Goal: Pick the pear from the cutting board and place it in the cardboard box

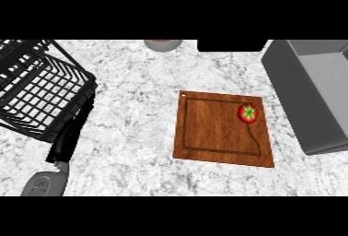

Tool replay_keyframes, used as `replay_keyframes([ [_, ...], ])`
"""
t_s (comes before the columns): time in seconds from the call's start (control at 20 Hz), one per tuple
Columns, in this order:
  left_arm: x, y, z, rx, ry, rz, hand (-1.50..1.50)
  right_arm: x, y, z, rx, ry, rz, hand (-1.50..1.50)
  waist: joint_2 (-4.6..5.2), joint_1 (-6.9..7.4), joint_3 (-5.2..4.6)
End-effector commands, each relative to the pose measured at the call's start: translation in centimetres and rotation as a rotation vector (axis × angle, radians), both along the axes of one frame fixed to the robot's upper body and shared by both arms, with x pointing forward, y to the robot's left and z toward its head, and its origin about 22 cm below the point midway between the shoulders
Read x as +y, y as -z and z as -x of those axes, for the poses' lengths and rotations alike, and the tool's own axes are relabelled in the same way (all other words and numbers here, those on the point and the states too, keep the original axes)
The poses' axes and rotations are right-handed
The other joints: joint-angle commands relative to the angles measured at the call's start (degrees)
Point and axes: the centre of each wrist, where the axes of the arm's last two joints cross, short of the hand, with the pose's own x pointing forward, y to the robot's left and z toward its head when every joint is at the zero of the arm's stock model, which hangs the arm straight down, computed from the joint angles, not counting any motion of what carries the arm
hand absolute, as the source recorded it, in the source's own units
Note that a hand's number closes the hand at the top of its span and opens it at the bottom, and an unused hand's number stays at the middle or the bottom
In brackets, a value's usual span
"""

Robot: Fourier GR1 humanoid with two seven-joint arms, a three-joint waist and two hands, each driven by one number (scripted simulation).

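Observation:
A wooden cutting board (217, 133) lies on the marbled counter, right of centre. On its far right corner sits a small red fruit with a green star-shaped top (248, 113); it looks red rather than pear-coloured. A grey open-topped box (319, 106) stands just right of the board. My left hand (62, 146) shows at the lower left, black and stretched straight up from its grey forearm (42, 185), far from the board and holding nothing. My right hand is out of the picture.
A black wire dish rack (41, 87) fills the upper left, right beside my left hand. A round brown-topped pot (162, 44) and a dark block (232, 45) stand at the far edge.

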Motion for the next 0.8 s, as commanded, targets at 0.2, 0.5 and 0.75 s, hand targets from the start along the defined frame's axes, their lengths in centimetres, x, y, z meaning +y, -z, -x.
replay_keyframes([
  [0.2,0.2,-1.5,-1.4,-0.011,0.017,0.003,0.00,-8.3,-1.0,-2.4,0.051,0.125,-0.014,1.50,0.24,0.81,0.05],
  [0.5,-1.6,-1.8,-1.1,-0.021,0.027,-0.003,0.00,-10.6,2.3,-5.6,0.165,0.178,0.053,1.50,0.36,1.52,0.08],
  [0.75,-0.8,-0.2,-0.2,-0.020,0.045,0.003,0.00,-12.8,4.7,-6.8,0.435,0.218,-0.155,-1.50,0.74,2.67,0.08],
])
